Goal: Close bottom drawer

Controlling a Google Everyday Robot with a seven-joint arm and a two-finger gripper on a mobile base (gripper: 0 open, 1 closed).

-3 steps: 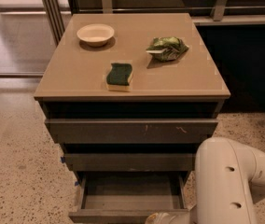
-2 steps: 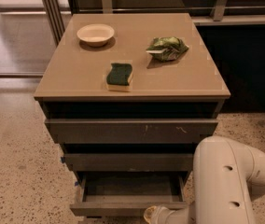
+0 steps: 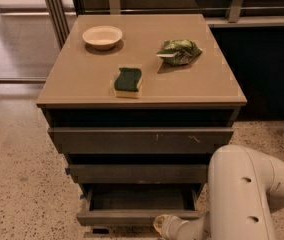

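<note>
Now | bottom drawer (image 3: 132,217) part-open at 6 o'clock under the bench (image 3: 82,91) | my claw (image 3: 163,225) at its front lip, 5 o'clock side, touching or not I cannot tell, nor its spread | I should push squarely toward 12 o'clock, slow, until it seats.
</note>
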